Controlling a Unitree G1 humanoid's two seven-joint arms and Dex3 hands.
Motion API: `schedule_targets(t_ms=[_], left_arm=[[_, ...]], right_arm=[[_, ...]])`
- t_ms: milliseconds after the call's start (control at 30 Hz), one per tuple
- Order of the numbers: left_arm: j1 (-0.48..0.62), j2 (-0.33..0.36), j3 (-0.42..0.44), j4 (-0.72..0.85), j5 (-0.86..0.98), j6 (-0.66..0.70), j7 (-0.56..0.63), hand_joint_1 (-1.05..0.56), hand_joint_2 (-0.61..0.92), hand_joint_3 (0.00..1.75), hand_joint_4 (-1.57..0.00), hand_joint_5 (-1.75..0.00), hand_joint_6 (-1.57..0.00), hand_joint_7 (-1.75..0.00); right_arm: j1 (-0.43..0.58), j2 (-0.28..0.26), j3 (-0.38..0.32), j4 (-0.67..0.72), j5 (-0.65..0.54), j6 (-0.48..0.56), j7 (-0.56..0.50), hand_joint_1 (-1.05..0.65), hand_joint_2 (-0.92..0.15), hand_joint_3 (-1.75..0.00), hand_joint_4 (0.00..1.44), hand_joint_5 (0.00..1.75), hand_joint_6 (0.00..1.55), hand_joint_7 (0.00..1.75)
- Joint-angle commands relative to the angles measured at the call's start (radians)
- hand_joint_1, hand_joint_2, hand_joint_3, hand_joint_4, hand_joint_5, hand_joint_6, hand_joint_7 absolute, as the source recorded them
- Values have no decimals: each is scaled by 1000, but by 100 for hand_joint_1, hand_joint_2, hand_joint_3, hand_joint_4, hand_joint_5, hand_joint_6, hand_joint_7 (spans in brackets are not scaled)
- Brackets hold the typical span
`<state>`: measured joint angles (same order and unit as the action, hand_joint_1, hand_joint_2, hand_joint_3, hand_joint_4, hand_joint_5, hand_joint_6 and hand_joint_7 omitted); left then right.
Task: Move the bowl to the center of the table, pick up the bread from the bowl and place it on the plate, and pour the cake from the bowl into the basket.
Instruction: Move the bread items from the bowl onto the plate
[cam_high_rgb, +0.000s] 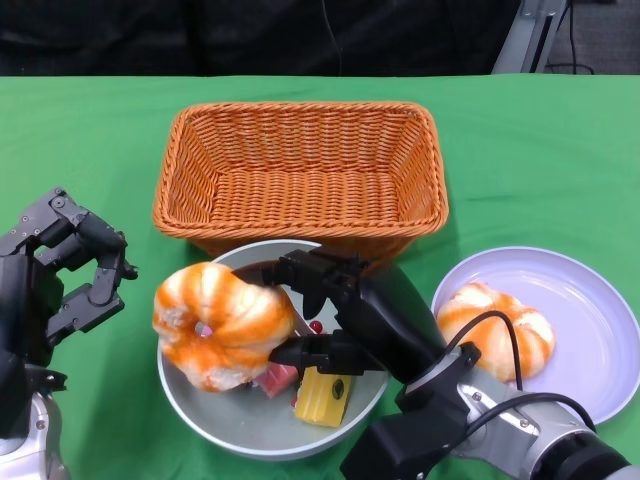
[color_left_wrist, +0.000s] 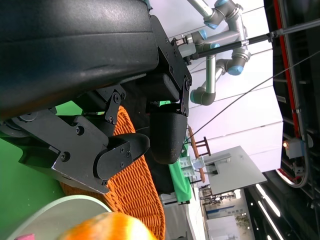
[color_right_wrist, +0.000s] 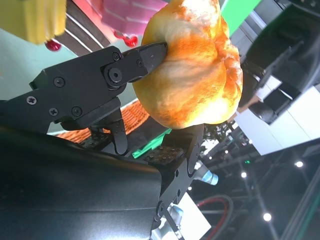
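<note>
Two bread rolls in sight, no readable writing or labels on anything. One bread (cam_high_rgb: 222, 325) is pinched by the right hand (cam_high_rgb: 335, 310), raised over the near-left part of the grey bowl (cam_high_rgb: 250, 420); the other roll (cam_high_rgb: 497, 328) lies on the white plate (cam_high_rgb: 590, 310) toward the tabletop's near right. Bowl sits near the tabletop's near edge, touching or just in front of the wicker basket (cam_high_rgb: 300, 170). Yellow cake piece (cam_high_rgb: 322, 397) and a pink piece (cam_high_rgb: 278, 379) lie in the bowl.

Right wrist view shows the fingers (color_right_wrist: 145, 55) pressing into the roll's crust from opposite sides.

Left hand (cam_high_rgb: 60, 275) hangs at the left edge, fingers closed, holding nothing; its wrist view shows basket weave and background arms.
</note>
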<state>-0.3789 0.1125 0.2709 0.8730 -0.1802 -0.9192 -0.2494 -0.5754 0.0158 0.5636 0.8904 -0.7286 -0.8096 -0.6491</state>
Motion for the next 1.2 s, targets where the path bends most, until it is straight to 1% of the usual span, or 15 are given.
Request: schedule_targets(t_ms=[33,200,400,433,500,700,767,833,933,1133,1200], left_arm=[[2,22,5,0,-7,11,4,-5,67,92,-80,-158,-75,-145],[2,25,4,1,2,9,11,-5,67,93,-80,-157,-76,-144],[6,26,3,-9,-13,25,-4,-4,66,95,-79,-159,-75,-144],[6,26,3,-8,-8,22,2,-5,65,95,-79,-159,-75,-144],[6,27,3,-8,1,19,11,-4,65,95,-80,-159,-76,-144],[1,32,5,1,-3,16,0,-4,66,96,-79,-159,-75,-145],[-2,31,7,5,-12,18,-8,-4,66,96,-80,-160,-75,-146],[-4,32,8,7,-18,19,-15,-4,66,95,-80,-159,-75,-147],[-7,36,7,14,-18,21,-15,-5,66,95,-80,-159,-74,-147],[-8,36,9,18,-15,26,-5,-5,66,95,-80,-158,-74,-146],[-7,35,9,14,-17,30,-3,-4,66,97,-80,-158,-74,-146]], right_arm=[[19,-18,-26,-31,23,-23,1,-18,-91,-3,67,159,74,84],[35,-28,-47,-63,31,-33,17,-19,-92,-4,66,162,71,92],[69,-47,-86,-122,88,-55,88,-20,-92,-7,65,163,68,96],[78,-48,-94,-138,103,-57,105,-20,-92,-7,64,163,67,99],[99,-51,-110,-177,133,-47,142,-19,-91,-6,65,160,67,101],[163,-57,-162,-297,209,-21,238,-17,-90,-4,66,155,69,99],[188,-58,-180,-344,231,-4,270,-19,-90,-4,69,153,71,97],[208,-59,-193,-380,248,8,298,-20,-90,-4,69,154,71,97],[234,-63,-218,-430,252,21,315,-22,-92,-4,69,157,71,100],[265,-67,-262,-484,268,22,325,-23,-92,-4,73,153,70,103],[279,-67,-278,-508,283,32,335,-22,-91,-3,75,154,70,104]])
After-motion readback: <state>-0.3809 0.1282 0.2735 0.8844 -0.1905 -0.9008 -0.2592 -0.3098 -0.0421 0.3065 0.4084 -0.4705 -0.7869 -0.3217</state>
